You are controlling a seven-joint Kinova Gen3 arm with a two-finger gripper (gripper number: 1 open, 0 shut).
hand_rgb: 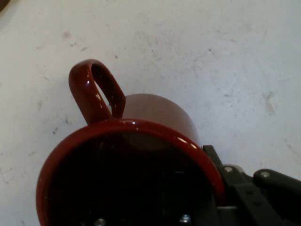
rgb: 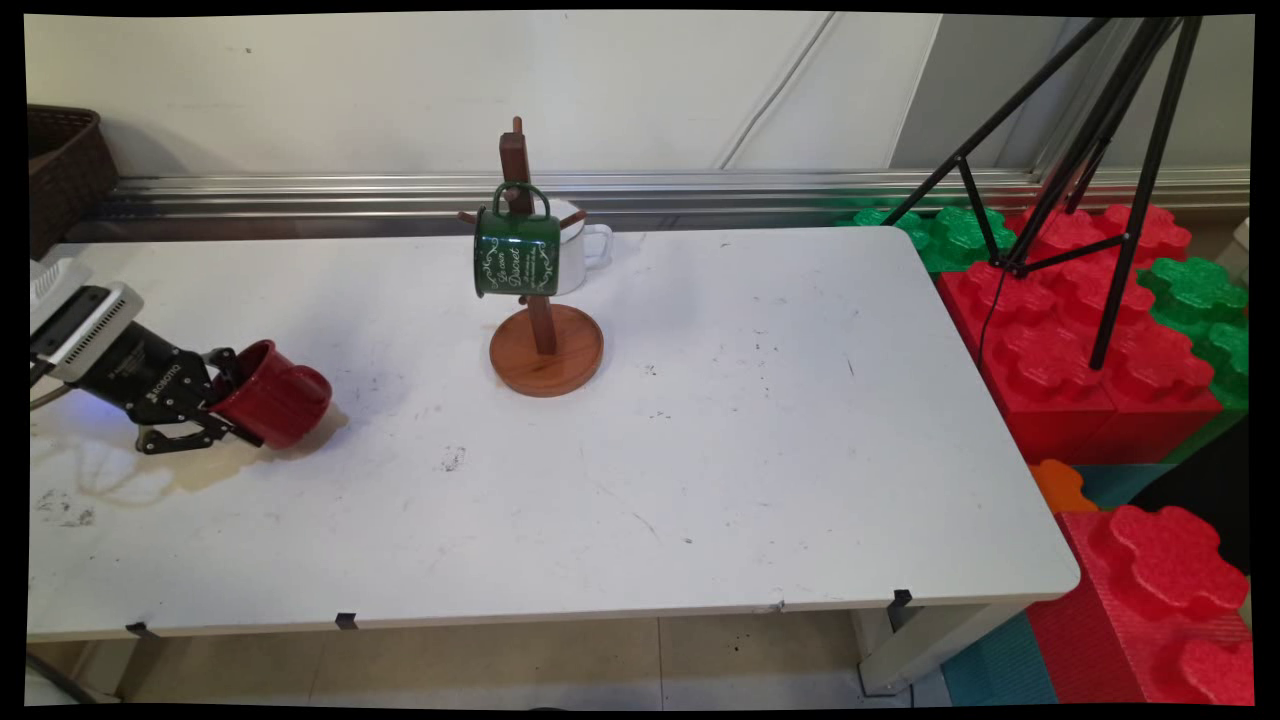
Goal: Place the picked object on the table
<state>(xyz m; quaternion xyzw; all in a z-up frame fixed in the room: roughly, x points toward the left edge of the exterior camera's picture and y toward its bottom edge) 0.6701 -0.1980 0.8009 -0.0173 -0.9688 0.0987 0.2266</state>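
The red mug is roughly upright, leaning a little, well to the left of the wooden mug stand and a little nearer the table's front edge, its base pointing down to the table and its open mouth facing the gripper. The mug's long axis runs in line with the hand, and its handle sticks out sideways from the rim. The gripper is clamped on the mug's rim, one finger inside the mouth and one outside. A green mug and a white mug hang on the stand. The scuffed white table has a brown basket beyond the stand's far left, and red and green foam blocks under a black tripod to its right.
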